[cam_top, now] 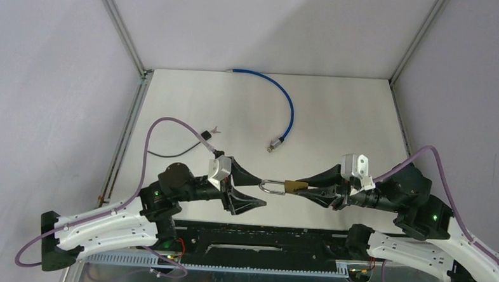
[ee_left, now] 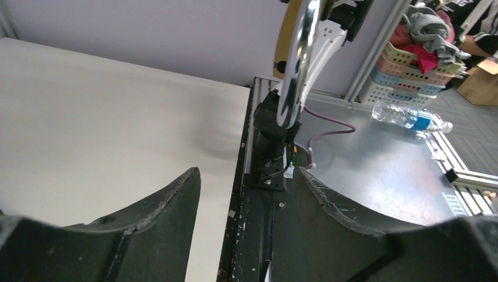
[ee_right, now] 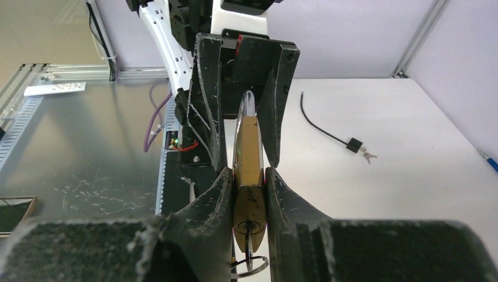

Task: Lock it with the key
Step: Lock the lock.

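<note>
Overhead looks down; close wrist views face each other (sharing padlock (cam_top: 293, 185))

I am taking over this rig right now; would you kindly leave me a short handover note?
The left gripper is open, its fingers flanking the shackle without gripping it.
The right gripper is shut on the brass body of the padlock, held between the two arms.
The key sits in the keyhole at the body's end, its ring hanging below.
Done: padlock picked up, key inserted.
Left: I cannot tell whether the shackle is pushed home. Check that, then probably turn the key to lock.
</note>
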